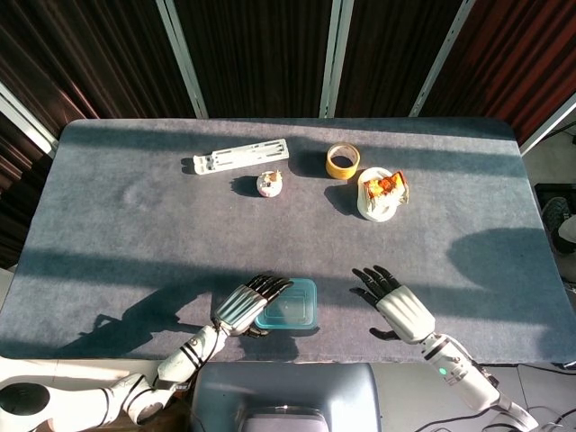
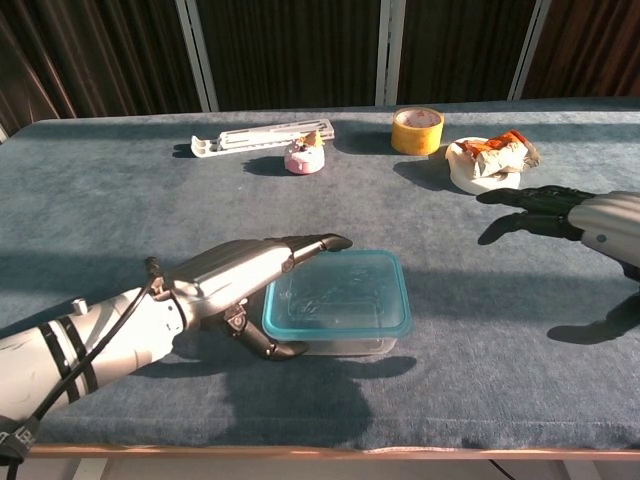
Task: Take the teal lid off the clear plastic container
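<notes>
The clear plastic container (image 2: 330, 345) stands near the table's front edge with its teal lid (image 1: 290, 304) (image 2: 340, 296) on it. My left hand (image 1: 247, 304) (image 2: 245, 278) lies at the container's left side. Its fingers (image 2: 318, 243) stretch out flat over the lid's left edge and far-left corner. Its thumb (image 2: 280, 349) curls against the front-left wall. My right hand (image 1: 394, 299) (image 2: 570, 215) hovers to the right of the container, well apart from it, fingers spread and holding nothing.
At the back of the grey table (image 1: 117, 225) lie a white plastic strip (image 1: 240, 156), a small pink-white object (image 1: 270, 184), a yellow tape roll (image 1: 343, 161) and a white bowl (image 1: 376, 209) with a snack wrapper (image 1: 385, 184). The container stands close to the table's front edge.
</notes>
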You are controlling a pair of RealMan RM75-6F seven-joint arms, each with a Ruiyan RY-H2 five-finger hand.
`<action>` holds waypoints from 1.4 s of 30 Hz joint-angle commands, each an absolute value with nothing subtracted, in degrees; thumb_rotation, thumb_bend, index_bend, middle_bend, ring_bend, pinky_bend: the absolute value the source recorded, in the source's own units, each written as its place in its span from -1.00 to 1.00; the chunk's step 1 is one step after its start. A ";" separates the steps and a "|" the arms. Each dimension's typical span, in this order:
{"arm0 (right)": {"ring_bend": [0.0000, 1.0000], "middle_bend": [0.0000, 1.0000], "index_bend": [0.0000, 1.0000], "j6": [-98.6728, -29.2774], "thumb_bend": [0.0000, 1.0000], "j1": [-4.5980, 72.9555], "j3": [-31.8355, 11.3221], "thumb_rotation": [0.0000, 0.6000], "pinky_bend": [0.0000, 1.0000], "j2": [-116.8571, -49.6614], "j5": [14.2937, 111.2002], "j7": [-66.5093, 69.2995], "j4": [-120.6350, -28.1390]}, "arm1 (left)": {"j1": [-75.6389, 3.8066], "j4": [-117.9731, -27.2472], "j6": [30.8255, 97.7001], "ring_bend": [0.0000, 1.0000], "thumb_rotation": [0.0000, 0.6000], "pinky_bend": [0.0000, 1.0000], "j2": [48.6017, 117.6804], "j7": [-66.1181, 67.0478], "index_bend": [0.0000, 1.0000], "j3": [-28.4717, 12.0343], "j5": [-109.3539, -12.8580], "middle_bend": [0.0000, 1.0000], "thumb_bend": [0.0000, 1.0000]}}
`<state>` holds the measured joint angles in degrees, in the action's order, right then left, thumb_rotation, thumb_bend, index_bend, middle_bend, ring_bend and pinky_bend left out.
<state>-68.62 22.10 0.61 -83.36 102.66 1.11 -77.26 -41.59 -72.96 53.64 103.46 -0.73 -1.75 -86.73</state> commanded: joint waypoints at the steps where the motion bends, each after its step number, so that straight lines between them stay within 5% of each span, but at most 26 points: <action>1: -1.00 -0.78 -0.12 -70.18 -0.31 24.81 1.56 1.00 -1.00 -88.28 106.28 5.26 -72.40 | -41.70 -72.36 53.79 -0.37 1.00 -0.21 103.87 -0.72 -1.00 -1.96 -86.58 -0.36 -0.46; 14: -0.98 -0.70 0.03 -76.40 -0.24 28.65 3.04 1.00 -0.96 -98.01 110.18 11.16 -62.88 | -41.95 -72.42 53.58 -0.37 1.00 -0.22 104.10 0.40 -1.00 -2.11 -85.83 -0.37 -0.46; 42: -0.96 -0.68 0.10 -74.63 -0.11 31.01 4.14 1.00 -0.96 -100.05 105.42 10.01 -61.45 | -42.08 -72.37 53.08 -0.36 1.00 -0.19 103.97 0.99 -1.00 -1.76 -85.07 -0.36 -0.46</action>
